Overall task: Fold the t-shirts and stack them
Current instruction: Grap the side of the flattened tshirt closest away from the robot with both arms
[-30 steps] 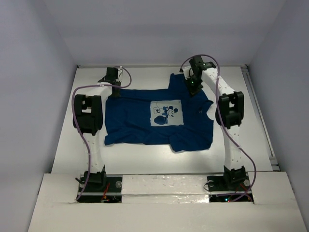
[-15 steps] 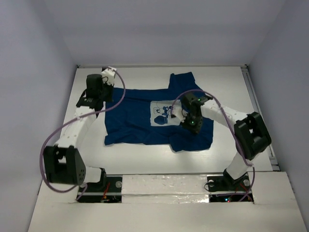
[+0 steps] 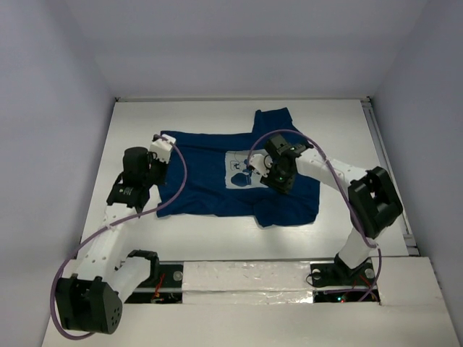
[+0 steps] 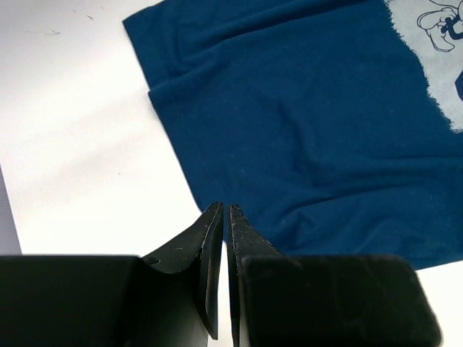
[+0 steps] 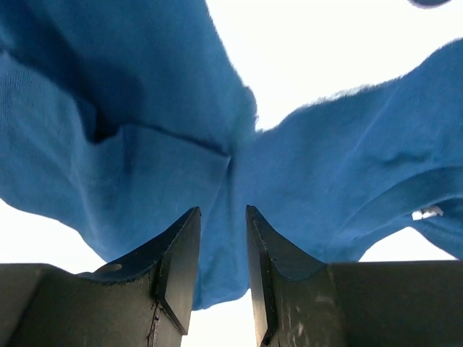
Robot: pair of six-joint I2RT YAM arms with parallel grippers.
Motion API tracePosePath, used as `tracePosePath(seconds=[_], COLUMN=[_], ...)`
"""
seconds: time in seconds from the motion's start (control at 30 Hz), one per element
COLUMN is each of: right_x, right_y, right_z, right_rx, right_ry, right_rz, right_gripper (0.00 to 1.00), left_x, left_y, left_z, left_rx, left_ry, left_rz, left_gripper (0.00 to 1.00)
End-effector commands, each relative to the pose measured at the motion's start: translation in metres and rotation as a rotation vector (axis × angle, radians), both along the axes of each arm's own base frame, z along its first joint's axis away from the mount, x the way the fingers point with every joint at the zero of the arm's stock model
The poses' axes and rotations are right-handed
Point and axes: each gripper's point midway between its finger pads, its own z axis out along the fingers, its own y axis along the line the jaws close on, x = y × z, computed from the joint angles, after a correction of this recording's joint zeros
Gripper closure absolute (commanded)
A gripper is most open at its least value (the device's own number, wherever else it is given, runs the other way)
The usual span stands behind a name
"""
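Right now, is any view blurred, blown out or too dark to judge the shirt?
Top external: even, soft light, the t-shirt sharp, no glare. Left wrist: cloth crisp, soft uneven shading on the table. Right wrist: the table behind is blown out to plain white and the shirt looks a brighter blue, but the weave is readable.

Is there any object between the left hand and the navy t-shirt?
Nothing visible stands between them. In the left wrist view the left hand, shut, points right at the edge of the t-shirt, and white table shows to its left.
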Motion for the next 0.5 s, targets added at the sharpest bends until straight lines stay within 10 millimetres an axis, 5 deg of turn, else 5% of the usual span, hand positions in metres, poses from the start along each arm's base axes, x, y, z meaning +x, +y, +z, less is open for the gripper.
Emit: tracePosePath(seconds=[0.0,0.47], right_x=[0.014,0.005], right_y=[0.015,0.013], right_z=[0.001,-0.022], right_rx=[0.041,0.015], right_ry=[-0.015,0.059], right_rz=[0.010,0.031], right_gripper=[0.63,0.65], left_x=[-0.004,0.000], left_y=[0.003,-0.001], left_z=[0.003,-0.001], left_rx=[0.016,0.010], left_ry=[-0.027,-0.005], left_rz=[0.004,-0.014], left_gripper=[0.95,0.95])
